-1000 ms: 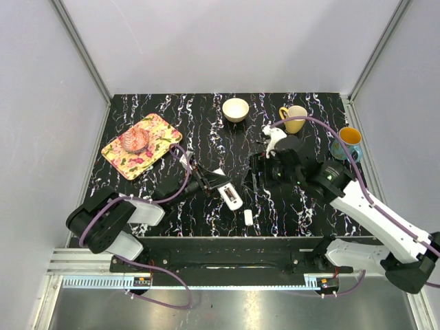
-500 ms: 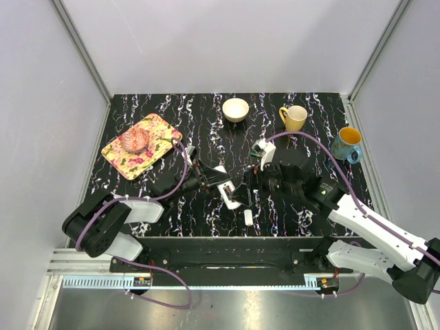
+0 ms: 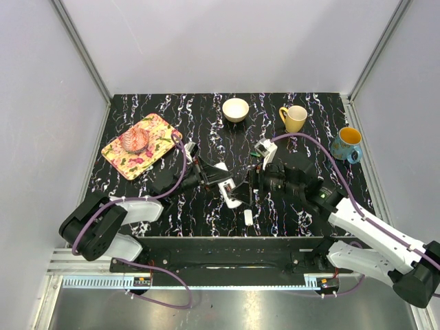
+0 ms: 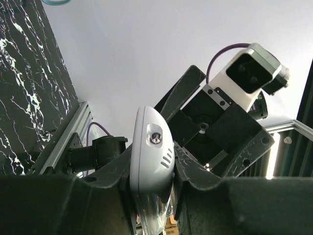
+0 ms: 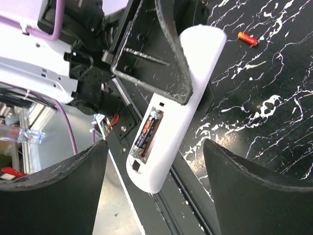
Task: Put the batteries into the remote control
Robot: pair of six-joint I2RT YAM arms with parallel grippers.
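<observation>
My left gripper (image 3: pixel 223 184) is shut on the remote control (image 3: pixel 231 192) and holds it off the table, tilted. In the left wrist view the white remote control (image 4: pixel 151 161) is pinched between both fingers. In the right wrist view the remote control (image 5: pixel 188 93) shows its back, with the compartment open and a dark battery (image 5: pixel 146 132) with orange print lying in it. My right gripper (image 5: pixel 155 147) is open, its fingers wide on either side of the remote's compartment end and not touching it. From above, the right gripper (image 3: pixel 253 182) sits just right of the remote.
A small white lozenge piece (image 3: pixel 248 217) lies near the front edge. A tiny red piece (image 5: pixel 248 38) lies on the marbled table. Farther back are a floral tray (image 3: pixel 159 130), a white bowl (image 3: pixel 236 109), a yellow mug (image 3: pixel 294 118) and a blue mug (image 3: pixel 347 143).
My right arm has swung left and closer to the remote. My left gripper has lifted and turned the remote toward it. The right jaws stayed wide.
</observation>
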